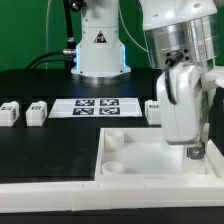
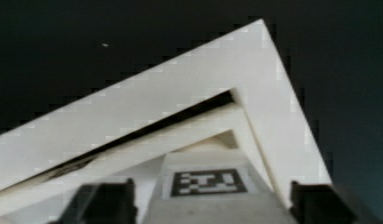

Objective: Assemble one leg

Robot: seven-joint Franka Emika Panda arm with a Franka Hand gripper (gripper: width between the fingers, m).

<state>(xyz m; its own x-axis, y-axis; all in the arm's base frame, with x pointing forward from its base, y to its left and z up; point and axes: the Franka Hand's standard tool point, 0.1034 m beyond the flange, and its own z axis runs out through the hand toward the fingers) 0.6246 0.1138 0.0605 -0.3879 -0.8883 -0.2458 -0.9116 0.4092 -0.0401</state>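
A black table under bright light, dark background behind.

Matt white plastic legs and panel on a smooth black table.
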